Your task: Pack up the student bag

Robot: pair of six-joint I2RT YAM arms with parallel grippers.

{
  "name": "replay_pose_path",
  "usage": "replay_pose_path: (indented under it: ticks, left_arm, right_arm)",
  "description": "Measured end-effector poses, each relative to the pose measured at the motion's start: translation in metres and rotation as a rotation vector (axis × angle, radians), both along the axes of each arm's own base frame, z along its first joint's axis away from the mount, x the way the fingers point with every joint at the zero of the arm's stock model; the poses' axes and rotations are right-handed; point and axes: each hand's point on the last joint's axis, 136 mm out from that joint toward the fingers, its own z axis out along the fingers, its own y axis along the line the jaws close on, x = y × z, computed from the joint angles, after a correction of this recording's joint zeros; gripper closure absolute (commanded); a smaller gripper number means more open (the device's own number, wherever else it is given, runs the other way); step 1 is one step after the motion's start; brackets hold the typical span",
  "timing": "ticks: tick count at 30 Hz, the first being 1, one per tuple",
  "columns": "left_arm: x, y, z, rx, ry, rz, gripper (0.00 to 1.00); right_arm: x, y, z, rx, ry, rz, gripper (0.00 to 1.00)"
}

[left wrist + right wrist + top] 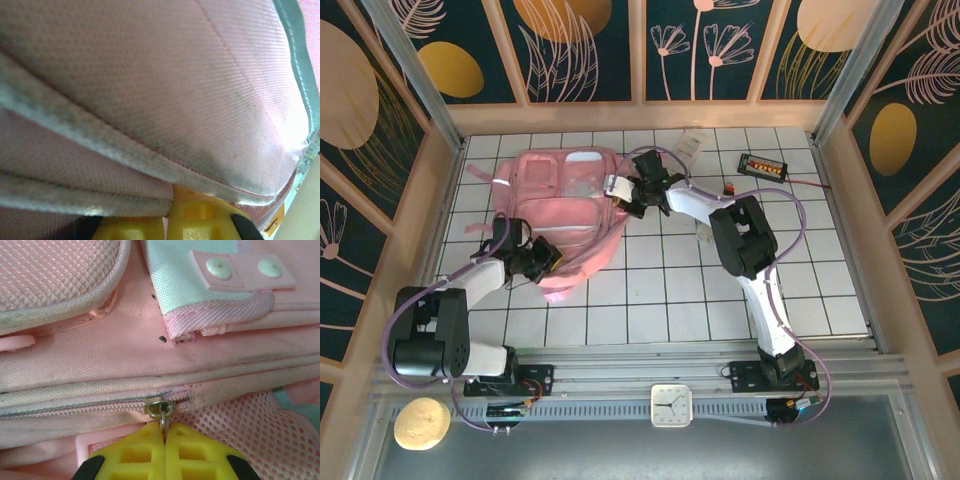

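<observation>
The pink student bag (555, 190) lies flat on the white tiled table, left of centre. My left gripper (542, 258) is at the bag's near edge. In the left wrist view its yellow fingers (200, 215) are shut on a piped fold of the student bag (175, 75). My right gripper (625, 190) is at the bag's right side. In the right wrist view its yellow fingers (130, 455) are pressed together on the metal zipper pull (164, 421), just below the slider (159, 407) on the closed zipper of the student bag (125, 355).
A black device with orange keys (762, 165) lies at the back right, with a clear plastic item (688, 145) near the back wall. A white clock (671, 405) sits on the front rail and a round tan object (420, 423) at the front left. Wooden walls enclose the table.
</observation>
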Motion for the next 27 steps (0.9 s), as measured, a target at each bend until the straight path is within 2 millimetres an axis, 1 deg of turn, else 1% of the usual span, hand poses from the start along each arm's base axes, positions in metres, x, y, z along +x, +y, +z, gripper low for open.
replay_pose_path:
  ticks: [6, 11, 22, 27]
  left_arm:
    - [-0.002, -0.002, 0.000, -0.029, 0.019, 0.016, 1.00]
    - [-0.002, -0.003, 0.000, -0.040, 0.025, 0.029, 1.00]
    - [-0.003, -0.003, 0.000, -0.059, 0.020, 0.057, 1.00]
    - [-0.003, -0.002, 0.000, -0.061, 0.023, 0.062, 1.00]
  right_arm:
    - [-0.019, -0.012, 0.004, -0.032, 0.085, -0.015, 1.00]
    - [-0.034, -0.023, -0.004, -0.091, 0.112, -0.025, 1.00]
    - [-0.043, -0.021, -0.005, -0.155, 0.090, -0.017, 1.00]
    - [-0.058, -0.015, -0.005, -0.181, 0.102, 0.006, 1.00]
